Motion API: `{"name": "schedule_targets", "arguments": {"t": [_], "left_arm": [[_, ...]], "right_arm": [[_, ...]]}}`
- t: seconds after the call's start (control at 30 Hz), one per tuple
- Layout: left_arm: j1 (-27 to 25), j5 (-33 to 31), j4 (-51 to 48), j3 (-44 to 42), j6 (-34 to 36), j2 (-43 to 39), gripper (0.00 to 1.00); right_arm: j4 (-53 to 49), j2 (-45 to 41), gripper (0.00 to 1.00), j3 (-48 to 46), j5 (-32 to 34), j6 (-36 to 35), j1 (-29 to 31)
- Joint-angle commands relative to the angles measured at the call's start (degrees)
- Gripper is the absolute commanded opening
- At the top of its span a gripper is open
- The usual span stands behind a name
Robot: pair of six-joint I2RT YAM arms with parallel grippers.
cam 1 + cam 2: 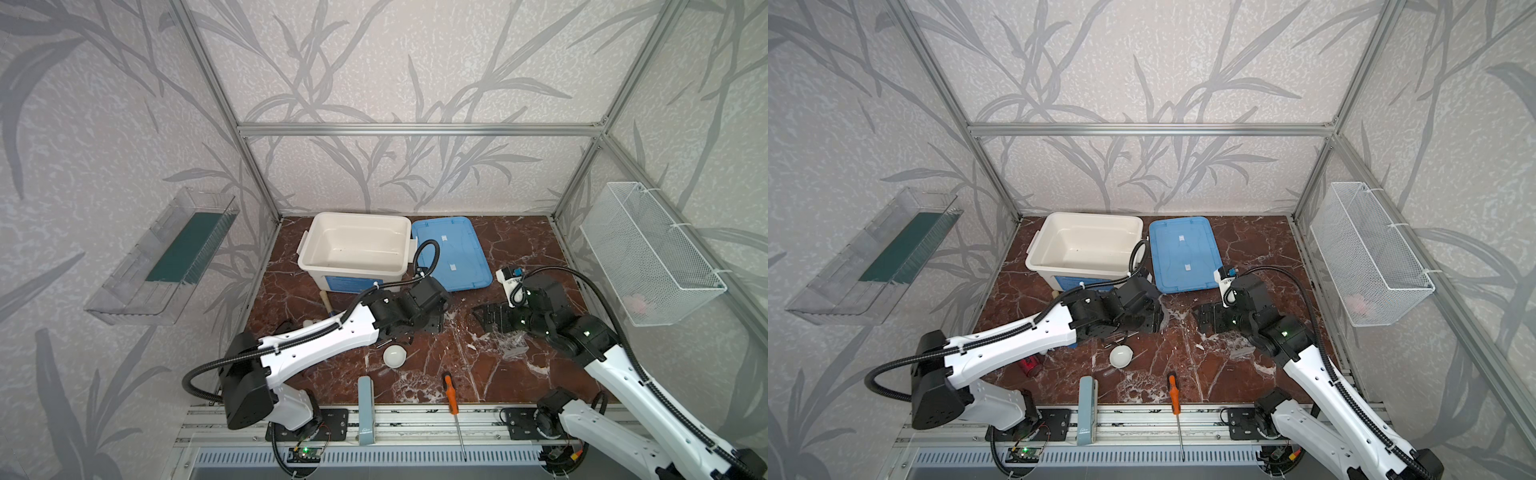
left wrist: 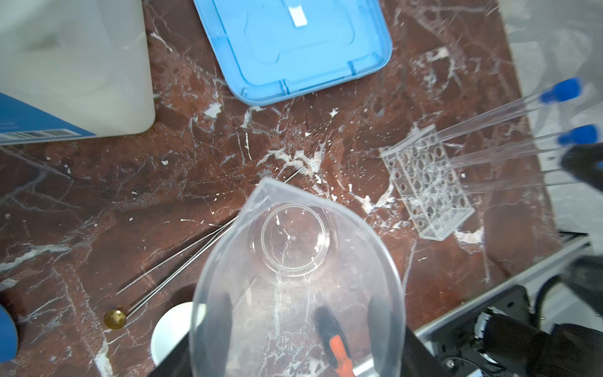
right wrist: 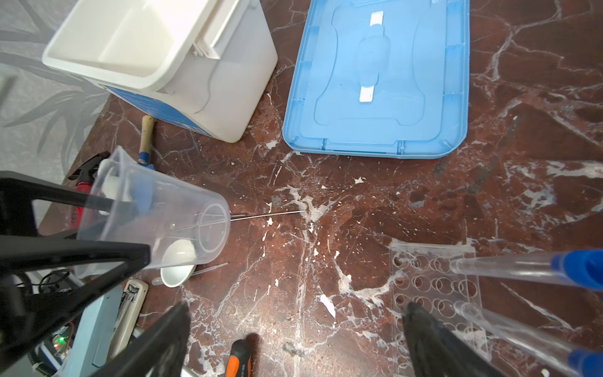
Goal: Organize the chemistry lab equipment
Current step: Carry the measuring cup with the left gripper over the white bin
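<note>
On the left side of the brown marble table point(image 1: 519, 249) lies a blue trowel with a wooden handle point(image 3: 146, 130). It is just in front of the big white plastic box point(image 3: 228, 81), which has no lid on.

The left gripper point(image 3: 140, 230) is over the middle of the table. Its two fingers are on the clear plastic measuring beaker point(image 3: 156, 222), one on each side, and they look pressed on its wall. The beaker has its open end up. I cannot tell if it stands on the table or hangs just over it. Two thin metal rods point(image 2: 176, 256) lie flat on the table, side by side, and they show through the beaker's bottom. One rod has a little gold round end. The small white round dish point(image 1: 394, 356) sits near the beaker, closer to the front edge.

The orange-handled screwdriver point(image 1: 451, 395) lies across the front edge. The flat blue plastic lid point(image 1: 451, 253) lies at the back, just to the right of the box.

Further right, the clear honeycomb tube rack point(image 2: 427, 192) stands on the table, apart from the beaker. Long clear test tubes with blue caps point(image 3: 505, 267) stand in its holes, caps up. The right gripper point(image 3: 295, 305) hangs close by the rack. Its fingers are wide apart, with nothing between them.

A white wire basket point(image 1: 652, 249) hangs on the right wall.
</note>
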Motion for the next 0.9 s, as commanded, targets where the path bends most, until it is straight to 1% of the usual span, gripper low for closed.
{"name": "schedule_targets", "arguments": {"t": [0.0, 0.07, 0.13, 0.23, 0.3, 0.37, 0.4, 0.47, 0.6, 0.7, 0.8, 0.87], "left_arm": [[1.69, -1.44, -6.11, 4.61, 3.83, -4.01, 0.66], [4.33, -0.78, -9.63, 8.15, 6.16, -5.0, 0.66], [8.32, 0.54, -12.98, 11.74, 8.71, -5.14, 0.66], [16.19, 1.48, -16.39, 16.9, 12.28, -4.46, 0.66], [20.82, 1.59, -16.72, 19.41, 14.06, -3.36, 0.66], [25.73, 3.51, -17.47, 22.42, 14.93, -1.02, 0.66], [27.3, 4.19, -17.74, 23.94, 15.44, 0.29, 0.66], [30.68, 3.46, -17.17, 26.72, 16.82, 2.98, 0.66], [38.31, 3.16, -17.07, 31.03, 18.07, 9.77, 0.66], [43.15, 2.12, -16.57, 33.4, 19.4, 14.98, 0.66], [47.33, 4.16, -15.21, 34.48, 19.61, 20.0, 0.66], [49.48, 4.91, -13.74, 34.09, 18.93, 22.54, 0.66]], "right_arm": [[4.06, -0.38, 0.99, 3.09, -4.94, 0.94, -0.06], [8.0, 0.38, 0.99, 4.18, -7.55, 1.94, 0.35], [11.32, 2.7, 0.99, 6.68, -8.22, 2.95, 2.09], [13.62, 9.42, 0.99, 13.84, -5.21, 2.48, 7.48], [14.88, 14.5, 0.99, 18.6, -3.33, 2.24, 10.82], [17.98, 19.61, 0.99, 22.06, -2.5, 3.85, 12.97], [19.53, 21.57, 0.99, 23.11, -2.43, 4.83, 13.55], [22.58, 25.86, 0.99, 25.3, -2.75, 6.96, 14.68], [23.62, 32.52, 0.99, 29.33, -2.32, 7.16, 18.01], [25.01, 35.73, 1.0, 29.71, -1.88, 7.18, 20.63], [26.67, 38.48, 1.0, 29.37, -1.85, 7.58, 22.04], [29.2, 40.21, 1.0, 28.58, -3.67, 7.46, 23.2]]}}
